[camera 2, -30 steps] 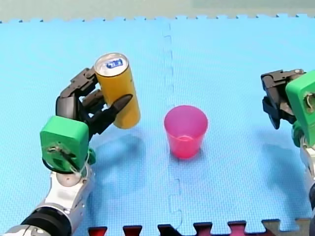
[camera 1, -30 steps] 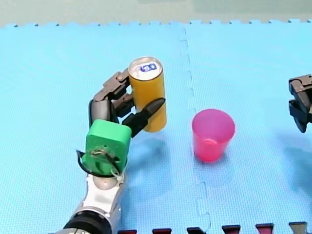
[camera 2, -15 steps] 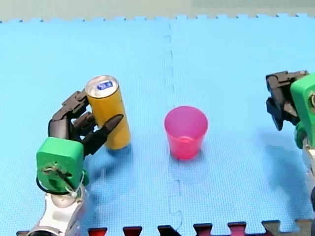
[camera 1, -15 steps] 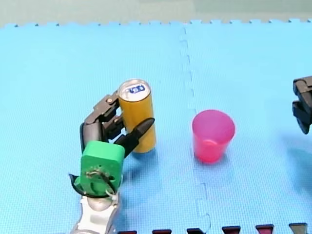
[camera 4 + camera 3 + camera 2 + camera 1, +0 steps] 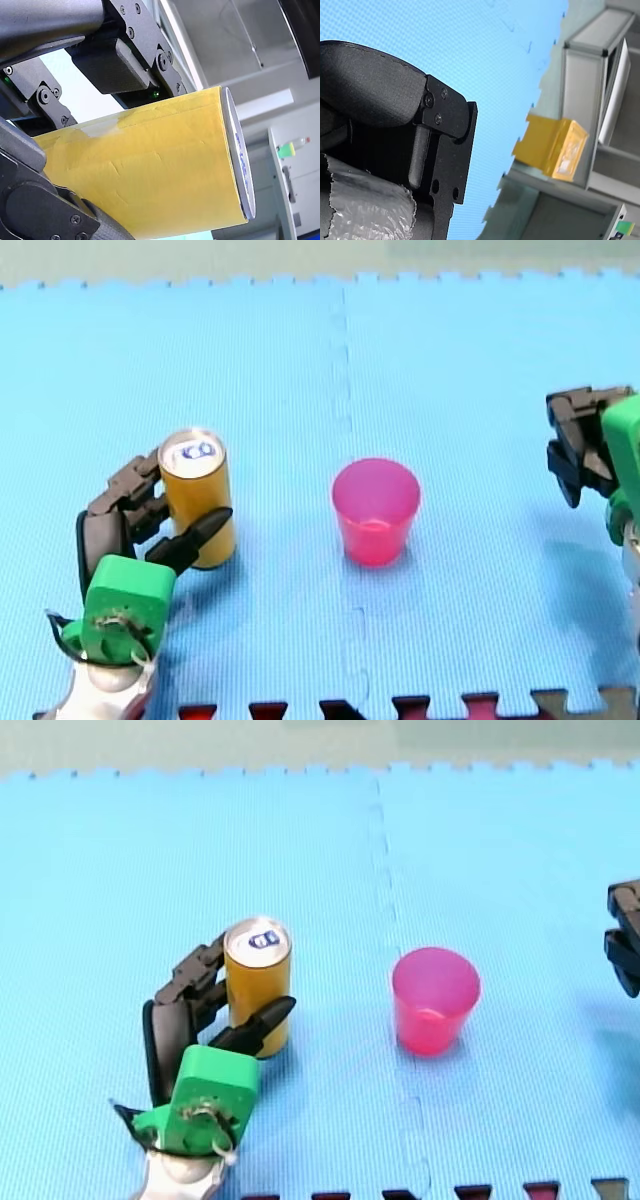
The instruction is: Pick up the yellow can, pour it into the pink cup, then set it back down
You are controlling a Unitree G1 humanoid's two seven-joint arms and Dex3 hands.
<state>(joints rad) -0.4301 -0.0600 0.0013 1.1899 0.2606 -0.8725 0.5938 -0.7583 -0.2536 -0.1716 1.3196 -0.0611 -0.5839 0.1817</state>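
– Position of the yellow can [image 5: 257,985]?
– Upright on the blue foam mat [image 5: 500,840], toward its front left, well apart from the pink cup [image 5: 435,1000] standing to its right. Clasped by the left hand [image 5: 190,1025]: thumb across the front, two fingers [image 5: 190,982] round the back.
– Anything extra from the wrist cameras?
– Plenty. Second wrist view, very close on that same left hand: creased yellow wrap along the can's body, a silver end with blue print, black finger links pressed against its side. Head views by contrast: the whole can, its silver top with a blue mark, plus a green block [image 5: 215,1085] at the left wrist. First wrist view: black hand parts, a patch of crinkled silver tape [image 5: 365,202], the mat's toothed edge, and past it a yellow box [image 5: 555,147] on a grey metal frame [image 5: 582,45].
– And the right hand [image 5: 580,445]?
– At the mat's right edge, a little farther back than the cup. Empty, well away from both can and cup.
– Contents of the cup?
– Hard to say. Mouth up, pink inner wall and a paler patch at the bottom; liquid or not, cannot tell. Can's inside hidden under its top.
– Count?
– One can, one cup, two hands, one box.
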